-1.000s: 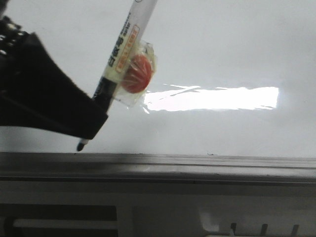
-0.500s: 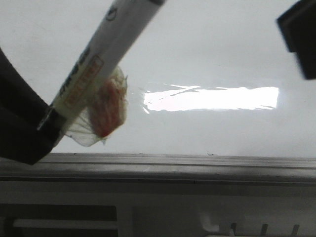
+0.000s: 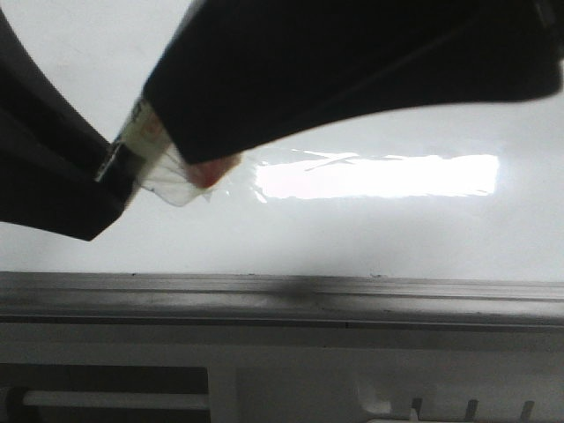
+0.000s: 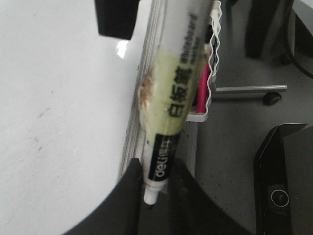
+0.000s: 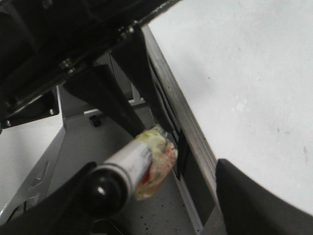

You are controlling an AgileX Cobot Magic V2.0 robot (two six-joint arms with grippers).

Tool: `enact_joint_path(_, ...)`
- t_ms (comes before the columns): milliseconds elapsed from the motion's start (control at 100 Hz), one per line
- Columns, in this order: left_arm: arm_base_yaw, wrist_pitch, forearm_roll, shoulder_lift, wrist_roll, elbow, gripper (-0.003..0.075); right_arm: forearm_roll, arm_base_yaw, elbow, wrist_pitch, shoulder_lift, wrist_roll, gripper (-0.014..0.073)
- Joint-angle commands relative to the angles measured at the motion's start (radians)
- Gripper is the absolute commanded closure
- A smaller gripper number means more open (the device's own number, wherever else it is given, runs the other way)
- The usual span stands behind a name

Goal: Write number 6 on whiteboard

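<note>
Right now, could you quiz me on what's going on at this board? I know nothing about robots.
1. True or false: a finished 6 shows on the whiteboard.
2. Which gripper is clamped on the marker? A) left gripper B) right gripper C) neither
3. Fill in: the thing in the wire tray beside the board is ____ in colour.

Key: 1 false, no line is visible; 2 A; 3 pink.
</note>
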State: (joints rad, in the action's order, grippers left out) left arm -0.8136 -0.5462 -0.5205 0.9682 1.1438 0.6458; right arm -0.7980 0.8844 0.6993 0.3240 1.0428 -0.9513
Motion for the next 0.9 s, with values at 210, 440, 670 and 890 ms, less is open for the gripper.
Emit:
enact_joint_path(210,-0.004,0.054,-0.024,-0.013,0.003,0.034,0.0739,-0.03,0.002,0.089,-0.061,0.075,-0.013,0.0145)
enact_joint_path(440,-0.004,0.054,-0.024,-0.013,0.003,0.034,0.0739,-0.03,0.002,0.1,-0.044,0.123,-0.013,0.0173)
enact_joint_path(670,-0.004,0.066,-0.029,-0.013,0.003,0.034,0.0739,-0.03,0.002,0.1,-0.048,0.134,-0.013,0.0555)
enact_joint_path(890,-0.004,0.079,-0.052,-0.013,0.003,0.034,0.0738,-0.03,0.002,0.1,-0.077,0.135,-0.013,0.0665)
